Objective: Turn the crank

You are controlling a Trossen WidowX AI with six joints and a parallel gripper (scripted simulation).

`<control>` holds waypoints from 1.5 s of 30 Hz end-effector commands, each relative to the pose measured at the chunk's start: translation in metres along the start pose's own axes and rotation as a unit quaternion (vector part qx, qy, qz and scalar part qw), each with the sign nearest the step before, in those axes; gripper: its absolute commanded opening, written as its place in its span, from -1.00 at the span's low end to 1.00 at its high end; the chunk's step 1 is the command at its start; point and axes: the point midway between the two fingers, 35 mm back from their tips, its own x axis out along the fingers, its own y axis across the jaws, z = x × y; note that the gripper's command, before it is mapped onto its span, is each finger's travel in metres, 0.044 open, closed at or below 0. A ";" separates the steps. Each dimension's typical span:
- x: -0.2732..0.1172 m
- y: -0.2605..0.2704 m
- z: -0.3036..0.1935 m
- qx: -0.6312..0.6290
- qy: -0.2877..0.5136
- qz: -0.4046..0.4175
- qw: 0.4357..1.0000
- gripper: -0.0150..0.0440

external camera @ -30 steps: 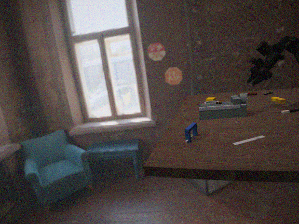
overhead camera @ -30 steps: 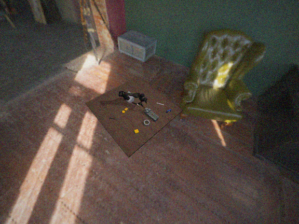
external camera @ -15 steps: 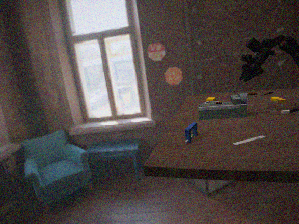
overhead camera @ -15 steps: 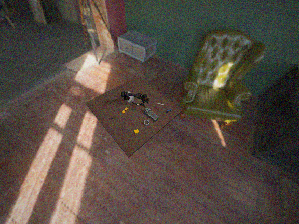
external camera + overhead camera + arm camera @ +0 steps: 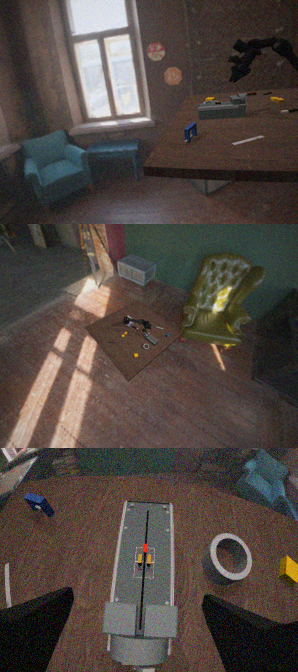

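The grey machine (image 5: 152, 339) (image 5: 222, 112) (image 5: 131, 533) stands on the table. Its red pointer (image 5: 145, 548) sits in the long slot in the wrist view. It lies beyond the two brass zero marks, farther from the crank housing, and is not level with them. The left brass mark (image 5: 140, 559) and right brass mark (image 5: 149, 559) flank the slot. The orange-brown crank handle (image 5: 251, 93) shows small at the machine's housing end; in the wrist view it is out of frame. My gripper (image 5: 139, 599) (image 5: 234, 80) is open and empty, above the machine and clear of the handle.
A grey ring (image 5: 214, 570) and a yellow block (image 5: 136, 355) (image 5: 289, 569) lie right of the machine in the wrist view. A blue arch (image 5: 169, 334) (image 5: 191, 126) and a white strip (image 5: 160, 327) (image 5: 248, 140) (image 5: 7, 583) lie on its left. Yellow pieces (image 5: 277, 99) lie behind.
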 end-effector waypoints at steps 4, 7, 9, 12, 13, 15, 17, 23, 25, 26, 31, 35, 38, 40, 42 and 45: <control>0.017 -0.001 0.003 0.001 0.004 0.007 1.000 1.00; 0.042 -0.003 -0.009 0.003 0.007 0.009 1.000 1.00; 0.052 -0.005 -0.015 0.004 0.007 0.010 1.000 1.00; 0.054 -0.005 -0.016 0.004 0.008 0.010 1.000 1.00; 0.054 -0.005 -0.016 0.004 0.008 0.010 1.000 1.00; 0.054 -0.005 -0.016 0.004 0.008 0.010 1.000 1.00; 0.054 -0.005 -0.016 0.004 0.008 0.010 1.000 1.00; 0.054 -0.005 -0.016 0.004 0.008 0.010 1.000 1.00; 0.054 -0.005 -0.016 0.004 0.008 0.010 1.000 1.00; 0.054 -0.005 -0.016 0.004 0.008 0.010 1.000 1.00; 0.047 -0.004 -0.010 0.005 0.008 0.010 1.000 1.00; 0.029 -0.002 0.005 0.006 0.009 0.010 1.000 1.00; 0.015 -0.001 0.014 0.007 0.009 0.009 1.000 1.00; 0.015 -0.001 0.014 0.007 0.009 0.009 1.000 1.00; 0.011 -0.001 0.011 0.006 0.006 0.007 1.000 1.00; 0.003 0.000 0.004 0.003 0.000 0.002 1.000 1.00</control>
